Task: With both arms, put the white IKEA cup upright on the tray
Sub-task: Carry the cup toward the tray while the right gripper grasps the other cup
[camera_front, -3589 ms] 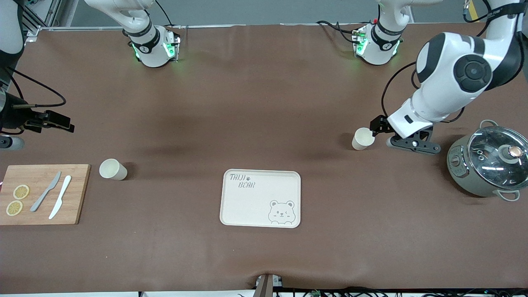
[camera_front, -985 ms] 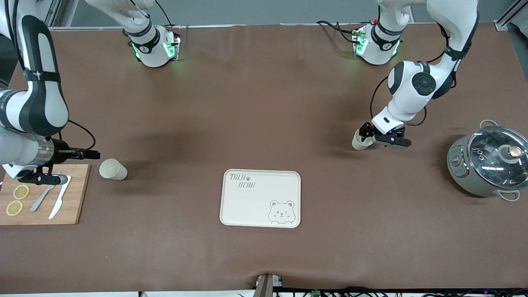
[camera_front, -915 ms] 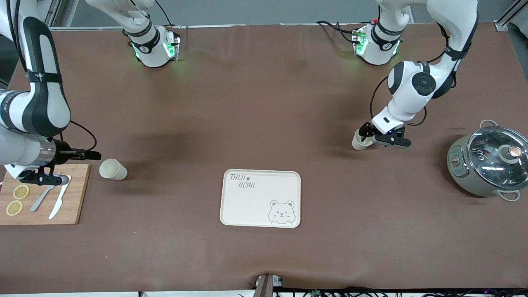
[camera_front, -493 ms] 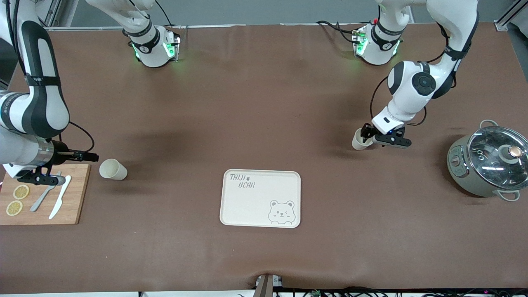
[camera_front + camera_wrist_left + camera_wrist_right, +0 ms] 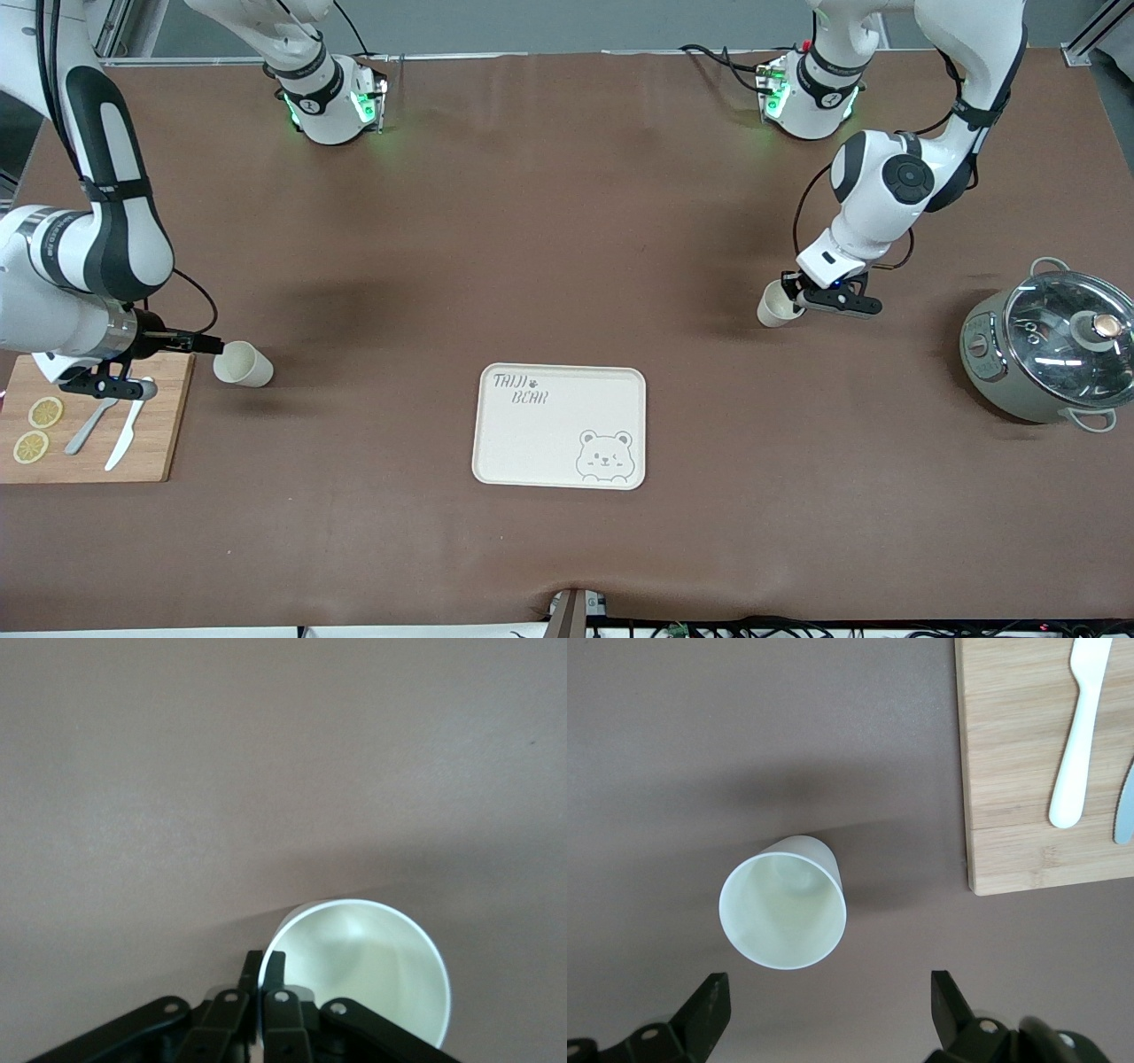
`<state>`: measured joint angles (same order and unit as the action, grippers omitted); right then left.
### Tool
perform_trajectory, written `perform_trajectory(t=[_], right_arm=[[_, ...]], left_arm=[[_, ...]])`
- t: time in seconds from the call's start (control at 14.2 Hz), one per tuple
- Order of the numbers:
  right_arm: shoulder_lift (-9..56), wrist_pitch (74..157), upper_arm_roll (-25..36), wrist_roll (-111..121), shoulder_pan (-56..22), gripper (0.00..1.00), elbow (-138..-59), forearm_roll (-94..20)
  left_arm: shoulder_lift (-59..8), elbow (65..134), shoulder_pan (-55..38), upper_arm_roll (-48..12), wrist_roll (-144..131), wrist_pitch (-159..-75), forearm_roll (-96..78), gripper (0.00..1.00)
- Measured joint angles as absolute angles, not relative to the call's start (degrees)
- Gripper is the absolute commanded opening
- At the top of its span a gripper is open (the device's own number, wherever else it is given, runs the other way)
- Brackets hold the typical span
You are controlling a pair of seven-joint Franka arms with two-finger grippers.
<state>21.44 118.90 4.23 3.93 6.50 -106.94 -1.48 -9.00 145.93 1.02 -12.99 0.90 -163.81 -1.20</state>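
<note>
The cream-white bear tray (image 5: 560,425) lies in the middle of the table, toward the front camera. One white cup (image 5: 775,307) stands upright toward the left arm's end. My left gripper (image 5: 791,290) is shut on its rim. In the left wrist view the fingers (image 5: 276,964) pinch the rim of that cup (image 5: 372,970), one inside and one outside. A second white cup (image 5: 244,363) stands upright toward the right arm's end. My right gripper (image 5: 208,344) hangs open right beside it. In the right wrist view the gripper (image 5: 828,1014) is open, just short of this cup (image 5: 782,914).
A wooden cutting board (image 5: 93,443) with two knives (image 5: 128,425) and lemon slices (image 5: 44,412) lies beside the second cup, also in the right wrist view (image 5: 1028,771). A grey pot with a glass lid (image 5: 1045,350) stands at the left arm's end.
My right gripper has moved down toward the second cup. My left gripper has come down onto the first cup's rim and holds it there.
</note>
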Motion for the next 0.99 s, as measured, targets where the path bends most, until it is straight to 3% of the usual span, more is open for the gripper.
perform_trajectory(t=[0.42,0.7,0.99], right_arm=[[22.9,123.0,4.2,3.9,6.6,1.00,-107.8,-1.5],[25.1,128.3,4.2,3.9,6.6,1.00,-109.3,-1.5],[26.0,130.3,4.2,3.9,6.6,1.00,-110.9,-1.5]], left_arm=[[-9.0,142.3,0.8,-14.6,-2.9,-162.2,-1.2,0.00],[-9.0,134.3,-1.3,-14.8,-6.7,-152.7,-1.2,0.00],[-10.7,121.7,-4.7,-14.8,-12.5,-139.7,-1.2,0.00]])
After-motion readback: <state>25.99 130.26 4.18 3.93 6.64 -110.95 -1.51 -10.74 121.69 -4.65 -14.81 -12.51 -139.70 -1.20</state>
